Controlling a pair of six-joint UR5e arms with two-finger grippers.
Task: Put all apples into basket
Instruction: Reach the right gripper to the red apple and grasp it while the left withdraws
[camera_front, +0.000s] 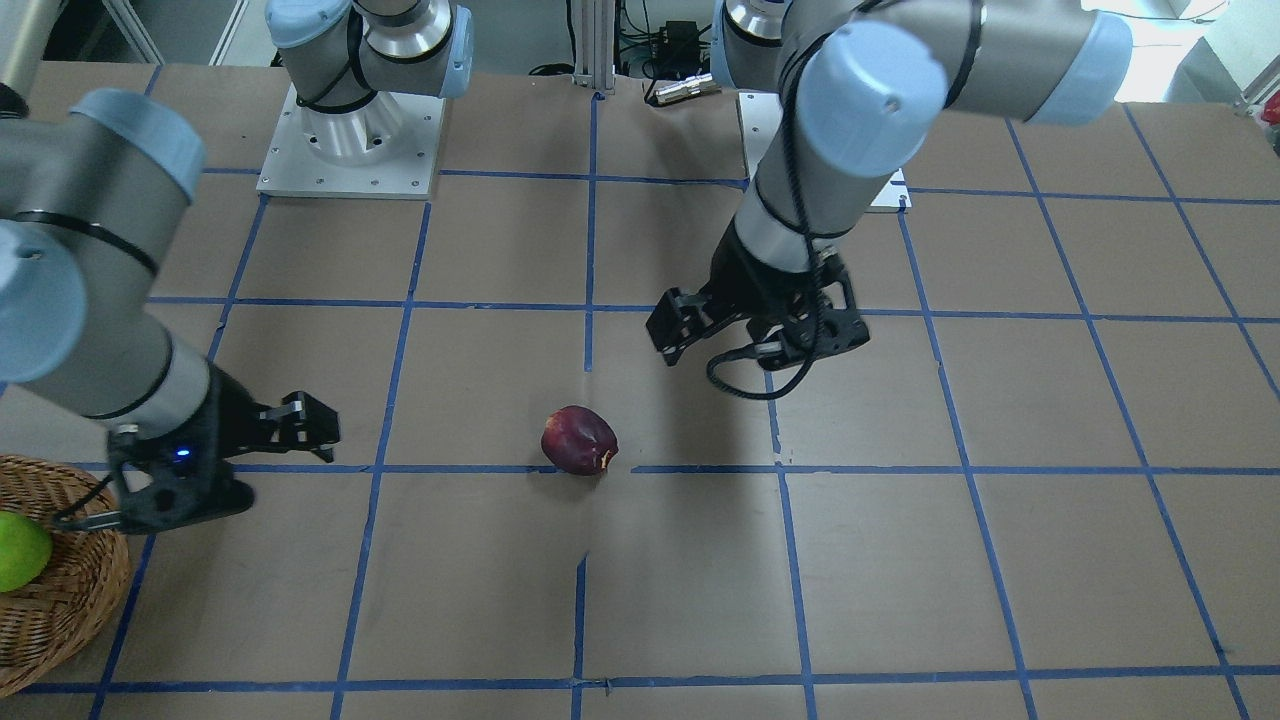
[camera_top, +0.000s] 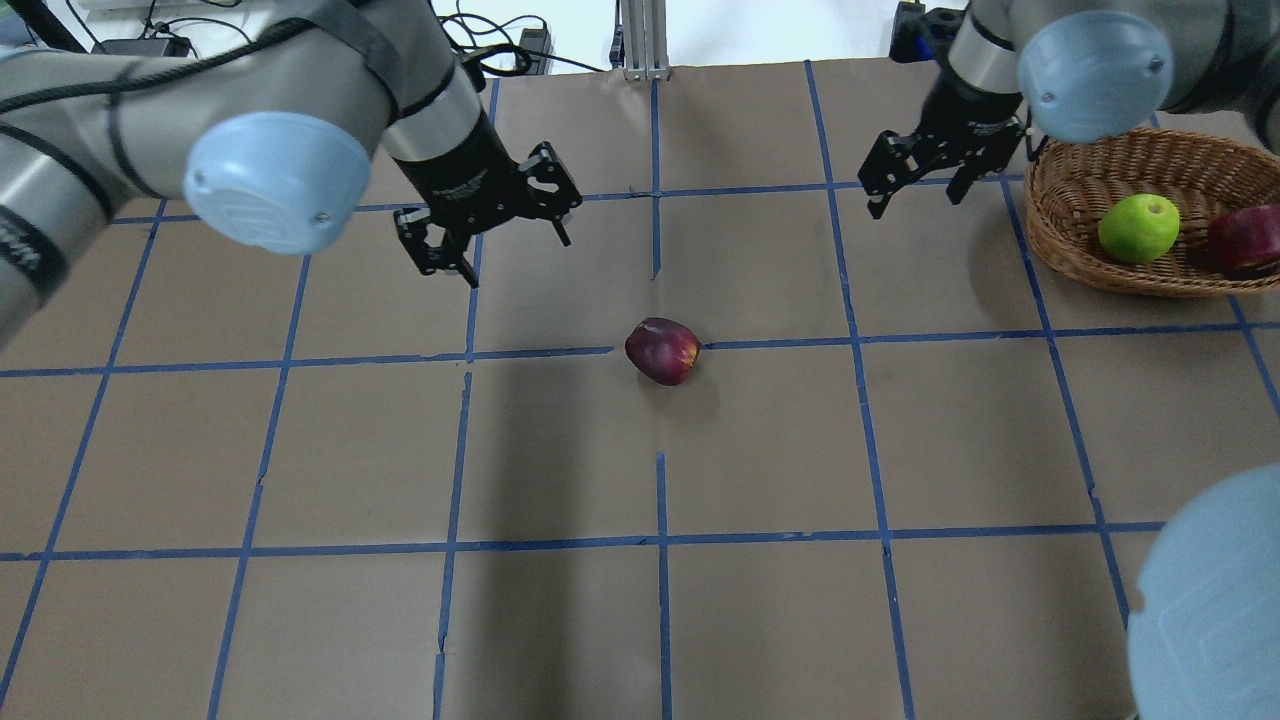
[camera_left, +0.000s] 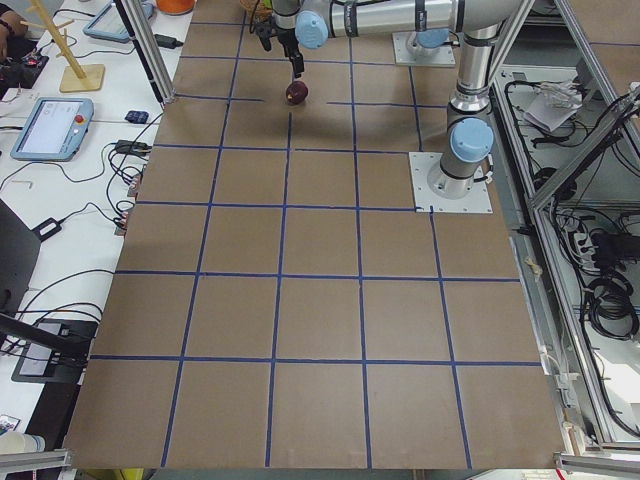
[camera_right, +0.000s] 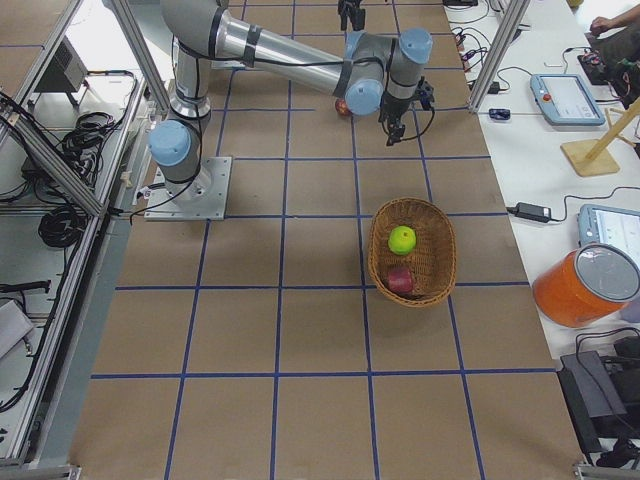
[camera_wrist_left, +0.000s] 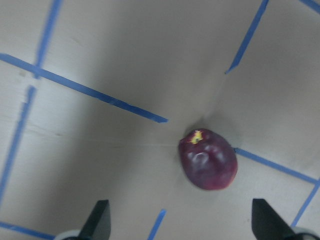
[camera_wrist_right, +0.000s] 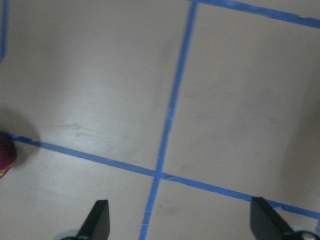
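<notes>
Maroon apple sits alone on the table, dead centre of the overhead frame, on a blue tape line. Not in the basket yet. Green apple and red apple lie inside the basket, upper right of that frame, side by side. Left gripper hangs to the upper left of the maroon apple, clear of it, fingers spread wide, nothing between them. Its wrist camera has the apple right of centre, above the fingertips. Right gripper hovers just left of the basket rim, fingers also spread, empty, over bare table.
</notes>
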